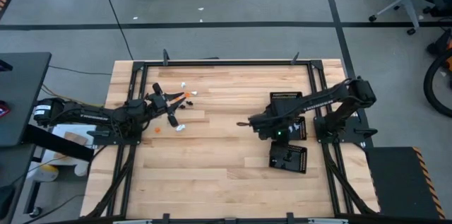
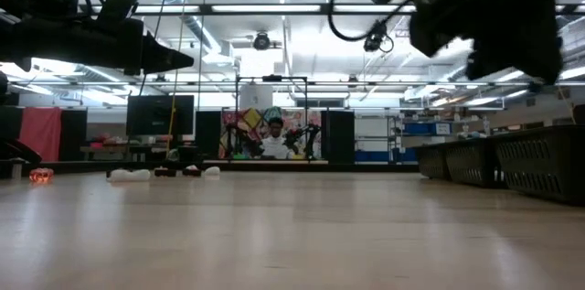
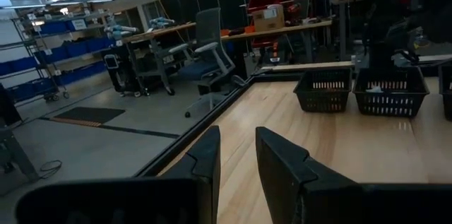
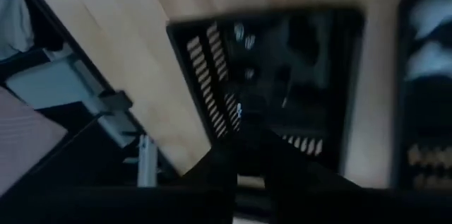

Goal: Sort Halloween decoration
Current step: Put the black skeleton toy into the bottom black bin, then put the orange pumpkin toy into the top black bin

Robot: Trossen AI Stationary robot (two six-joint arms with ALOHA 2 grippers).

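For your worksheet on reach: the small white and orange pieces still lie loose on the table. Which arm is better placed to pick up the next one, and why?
Probably the left. In the high view the left hand hovers right among the loose pieces, fingers slightly apart and empty. The right hand points mostly down, over the black baskets, well away from the pieces.

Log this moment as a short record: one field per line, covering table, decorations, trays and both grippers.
table: wooden top in a black frame
decorations: small white and orange pieces scattered on the left half, near the left gripper
trays: black perforated trays on the right half
left gripper: raised beside the pieces, fingers slightly apart, nothing between them
right gripper: above a tray, nothing seen held
person: seated far behind the table
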